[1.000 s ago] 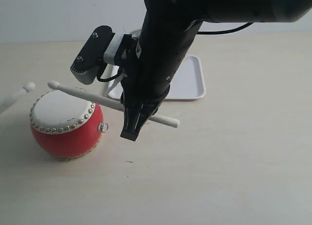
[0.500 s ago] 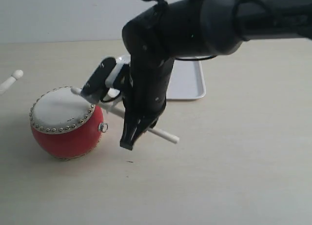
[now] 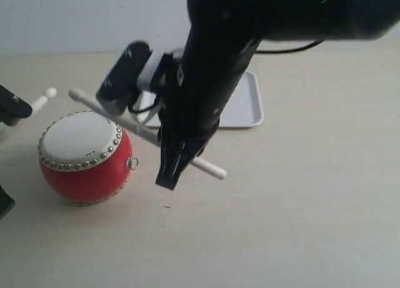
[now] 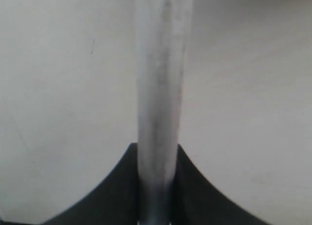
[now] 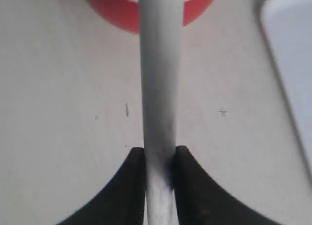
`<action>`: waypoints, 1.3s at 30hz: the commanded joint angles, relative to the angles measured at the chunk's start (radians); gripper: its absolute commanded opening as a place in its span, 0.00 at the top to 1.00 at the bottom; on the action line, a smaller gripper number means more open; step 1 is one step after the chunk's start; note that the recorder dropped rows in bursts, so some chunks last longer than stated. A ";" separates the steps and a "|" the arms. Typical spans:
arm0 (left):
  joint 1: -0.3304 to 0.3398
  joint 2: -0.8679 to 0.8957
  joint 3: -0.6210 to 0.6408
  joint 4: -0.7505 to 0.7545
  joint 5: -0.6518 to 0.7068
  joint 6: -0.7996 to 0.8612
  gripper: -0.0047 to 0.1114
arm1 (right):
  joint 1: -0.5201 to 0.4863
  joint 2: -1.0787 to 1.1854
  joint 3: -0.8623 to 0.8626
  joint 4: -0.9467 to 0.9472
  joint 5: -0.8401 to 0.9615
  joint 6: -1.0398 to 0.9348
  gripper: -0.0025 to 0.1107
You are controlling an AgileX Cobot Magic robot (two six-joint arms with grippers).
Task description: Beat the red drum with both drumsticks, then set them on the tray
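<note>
The red drum [image 3: 84,166] with its cream skin stands at the left; its red edge also shows in the right wrist view as the drum [image 5: 122,10]. My right gripper [image 3: 169,175] [image 5: 160,171] is shut on a pale drumstick [image 3: 125,120] [image 5: 158,64], held slanting over the drum's right rim with its tip lifted above the skin. At the left edge my left gripper [image 3: 14,107] [image 4: 157,186] is shut on the other drumstick [image 3: 42,99] [image 4: 158,88], whose rounded tip hangs up and left of the drum. The white tray [image 3: 244,104] [image 5: 292,49] lies behind my right arm.
The black right arm [image 3: 219,69] covers the left part of the tray and the middle of the view. Bare pale tabletop [image 3: 300,207] stretches to the front and right of the drum.
The right stick has lifted off the drum skin, its tip now higher and further left. The left stick and gripper have moved right, toward the drum.
</note>
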 commanded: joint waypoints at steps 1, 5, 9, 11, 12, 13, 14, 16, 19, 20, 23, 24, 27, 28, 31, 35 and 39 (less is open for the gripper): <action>-0.005 -0.127 -0.013 0.004 0.012 0.001 0.96 | -0.002 0.158 0.000 0.009 -0.043 -0.035 0.98; -0.005 -0.209 -0.013 0.008 0.012 0.003 0.96 | -0.002 0.201 -0.051 -0.052 -0.033 0.057 0.98; -0.005 -0.228 -0.013 -0.008 0.012 0.003 0.96 | -0.002 0.134 -0.096 -0.059 0.031 0.090 0.98; -0.005 -0.220 0.003 -0.044 -0.019 0.008 0.96 | -0.002 0.074 -0.098 -0.069 0.049 0.090 0.98; -0.005 -0.210 0.020 -0.072 -0.050 0.011 0.96 | -0.002 0.042 -0.098 -0.077 0.054 0.090 0.98; -0.005 -0.194 0.039 -0.094 -0.065 0.020 0.96 | -0.002 0.010 -0.098 -0.079 0.054 0.090 0.98; -0.005 -0.178 0.056 -0.118 -0.078 0.044 0.96 | -0.002 -0.014 -0.098 -0.085 0.054 0.090 0.98; -0.005 -0.126 0.097 -0.167 -0.092 0.084 0.96 | -0.002 -0.071 -0.098 -0.087 0.046 0.086 0.98; -0.005 -0.039 0.123 -0.190 -0.085 0.088 0.96 | -0.002 -0.124 -0.098 -0.084 0.033 0.080 0.98; -0.005 -0.011 0.117 -0.190 -0.075 0.088 0.96 | -0.002 -0.133 -0.098 -0.081 0.033 0.080 0.98; -0.005 0.044 0.087 -0.190 -0.037 0.086 0.96 | -0.002 -0.138 -0.092 -0.059 0.047 0.076 0.98; -0.005 0.058 0.078 -0.190 -0.032 0.086 0.96 | -0.002 -0.133 -0.083 -0.059 0.047 0.071 0.98; -0.005 0.064 0.055 -0.190 -0.009 0.086 0.96 | -0.002 -0.111 -0.059 -0.059 0.042 0.071 0.98; -0.005 0.064 0.046 -0.188 0.008 0.088 0.96 | -0.002 -0.098 -0.052 -0.059 0.040 0.071 0.98; -0.005 0.037 0.014 -0.171 0.012 0.088 0.96 | -0.002 -0.039 -0.051 -0.059 0.019 0.071 0.98; -0.005 -0.045 -0.025 -0.171 0.012 0.088 0.96 | -0.002 0.080 -0.051 0.001 -0.025 0.034 0.98; -0.005 -0.143 -0.065 -0.164 0.012 0.090 0.96 | -0.002 0.217 -0.056 0.036 -0.030 -0.026 0.98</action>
